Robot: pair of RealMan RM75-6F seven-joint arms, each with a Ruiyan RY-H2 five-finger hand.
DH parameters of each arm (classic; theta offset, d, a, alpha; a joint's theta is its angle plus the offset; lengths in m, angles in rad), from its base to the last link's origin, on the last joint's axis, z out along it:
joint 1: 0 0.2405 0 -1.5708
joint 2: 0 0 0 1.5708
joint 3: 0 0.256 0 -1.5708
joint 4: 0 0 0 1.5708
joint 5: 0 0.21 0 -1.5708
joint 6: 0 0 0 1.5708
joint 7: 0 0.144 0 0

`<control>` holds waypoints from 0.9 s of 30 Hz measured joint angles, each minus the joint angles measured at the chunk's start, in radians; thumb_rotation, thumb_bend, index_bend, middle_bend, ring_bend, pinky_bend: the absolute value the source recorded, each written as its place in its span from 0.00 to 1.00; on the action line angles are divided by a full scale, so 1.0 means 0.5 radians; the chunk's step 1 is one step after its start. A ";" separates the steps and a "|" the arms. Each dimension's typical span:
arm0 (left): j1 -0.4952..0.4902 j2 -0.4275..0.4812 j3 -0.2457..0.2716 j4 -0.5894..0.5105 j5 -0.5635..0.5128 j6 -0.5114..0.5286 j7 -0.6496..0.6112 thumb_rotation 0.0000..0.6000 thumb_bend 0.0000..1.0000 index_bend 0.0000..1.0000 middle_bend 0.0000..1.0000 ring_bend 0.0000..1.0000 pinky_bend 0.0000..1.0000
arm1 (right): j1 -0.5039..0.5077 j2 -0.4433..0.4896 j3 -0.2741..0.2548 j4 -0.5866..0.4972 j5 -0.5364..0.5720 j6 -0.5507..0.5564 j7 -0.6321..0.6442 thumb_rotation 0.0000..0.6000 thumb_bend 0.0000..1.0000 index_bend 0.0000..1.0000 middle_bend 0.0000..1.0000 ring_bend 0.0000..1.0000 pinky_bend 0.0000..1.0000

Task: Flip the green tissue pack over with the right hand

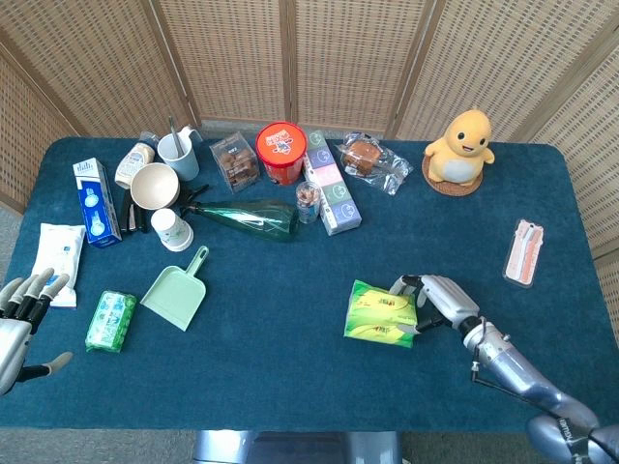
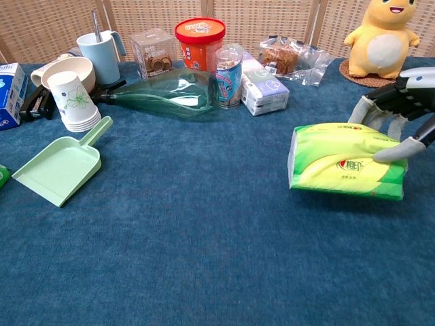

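Observation:
The green and yellow tissue pack (image 1: pixel 380 312) (image 2: pixel 343 163) is held up above the blue table, front right of centre. My right hand (image 1: pixel 440 300) (image 2: pixel 397 109) is at its right end. The thumb (image 2: pixel 401 151) presses on the pack's near upper edge, and the other fingers (image 2: pixel 370 109) curl around its far side, so the hand grips that end. The pack looks slightly raised. My left hand (image 1: pixel 21 324) hovers at the table's front left corner, fingers spread and holding nothing; the chest view does not show it.
A light green dustpan (image 1: pixel 176 292) (image 2: pixel 58 166) and a small green wipes pack (image 1: pixel 110 320) lie front left. A green bottle (image 1: pixel 247 217), cups, boxes and a red tub crowd the back. A yellow duck plush (image 1: pixel 460 147) and a pink packet (image 1: pixel 526 252) are on the right.

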 measured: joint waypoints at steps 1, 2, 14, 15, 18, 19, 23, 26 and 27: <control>-0.002 0.000 0.001 -0.001 -0.001 -0.004 0.002 1.00 0.04 0.00 0.00 0.00 0.00 | 0.027 0.036 0.006 -0.019 0.003 -0.076 0.081 1.00 0.27 0.52 0.49 0.40 0.51; -0.003 -0.001 0.001 -0.002 -0.001 -0.008 0.006 1.00 0.04 0.00 0.00 0.00 0.00 | 0.055 0.068 0.012 -0.036 0.004 -0.153 0.160 1.00 0.27 0.52 0.49 0.41 0.51; -0.006 0.001 0.001 -0.009 -0.015 -0.017 0.008 1.00 0.04 0.00 0.00 0.00 0.00 | 0.327 0.164 0.035 0.032 -0.103 -0.662 0.681 1.00 0.24 0.50 0.49 0.41 0.51; -0.006 0.001 0.001 -0.008 -0.014 -0.016 0.007 1.00 0.04 0.00 0.00 0.00 0.00 | 0.340 0.144 0.028 0.064 -0.104 -0.671 0.675 1.00 0.23 0.49 0.49 0.41 0.51; -0.007 0.002 0.003 -0.007 -0.010 -0.018 0.003 1.00 0.04 0.00 0.00 0.00 0.00 | 0.364 0.105 0.010 0.119 -0.088 -0.686 0.643 1.00 0.23 0.47 0.49 0.41 0.51; -0.008 0.003 0.004 -0.008 -0.010 -0.020 0.001 1.00 0.04 0.00 0.00 0.00 0.00 | 0.370 0.098 0.006 0.129 -0.077 -0.693 0.635 1.00 0.22 0.47 0.49 0.41 0.51; -0.008 0.005 0.003 -0.008 -0.010 -0.019 -0.003 1.00 0.04 0.00 0.00 0.00 0.00 | 0.399 0.072 -0.012 0.173 -0.025 -0.731 0.588 1.00 0.18 0.34 0.45 0.41 0.51; -0.007 0.006 0.002 -0.008 -0.012 -0.015 -0.009 1.00 0.04 0.00 0.00 0.00 0.00 | 0.413 0.055 -0.020 0.196 0.027 -0.742 0.546 1.00 0.10 0.06 0.19 0.37 0.51; -0.007 0.007 0.002 -0.008 -0.014 -0.015 -0.013 1.00 0.04 0.00 0.00 0.00 0.00 | 0.414 0.050 -0.019 0.201 0.050 -0.735 0.530 1.00 0.07 0.01 0.08 0.34 0.51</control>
